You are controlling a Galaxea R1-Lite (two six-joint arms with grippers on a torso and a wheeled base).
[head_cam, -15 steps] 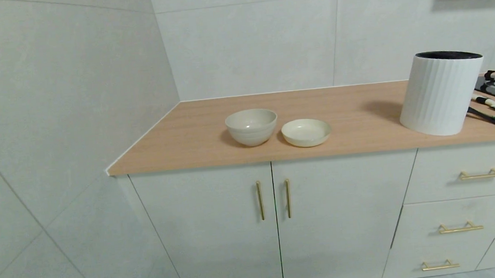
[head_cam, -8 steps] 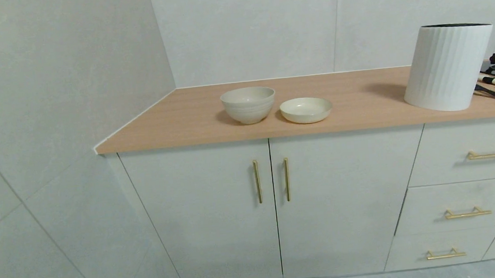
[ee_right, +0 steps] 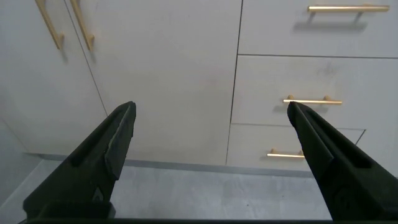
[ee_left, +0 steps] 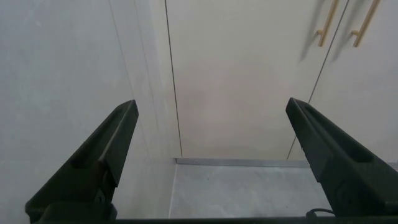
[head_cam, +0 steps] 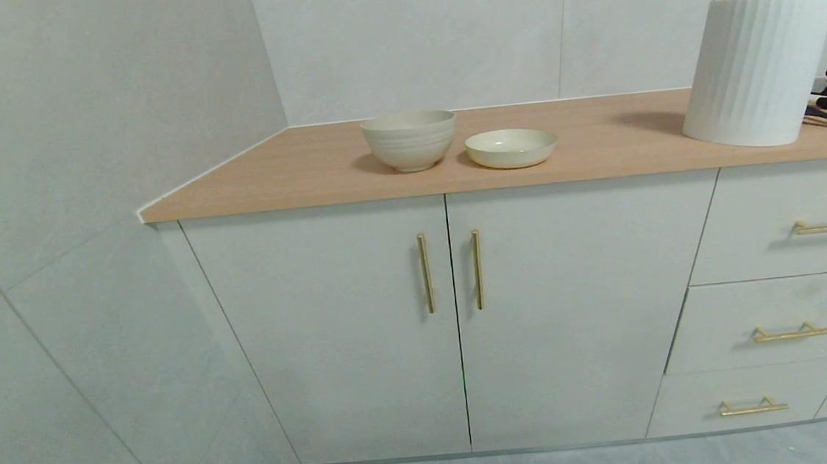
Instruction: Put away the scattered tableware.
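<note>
Currently | bowl [head_cam: 410, 140] just beside dish [head_cam: 511, 147], upper centre of head view, on counter [head_cam: 291, 175] | left claw [ee_left: 210, 107] spread apart | right claw [ee_right: 210, 107] spread apart

You've got a wide stretch of desk [head_cam: 613, 146] between the shallow dish [head_cam: 511, 147] and the tall white ribbed container [head_cam: 758, 68]; bowl [head_cam: 410, 140] and dish sit just beside each other, the tiled wall [head_cam: 79, 103] hems the left, and both cabinet doors [head_cam: 325, 327] below are shut.
</note>
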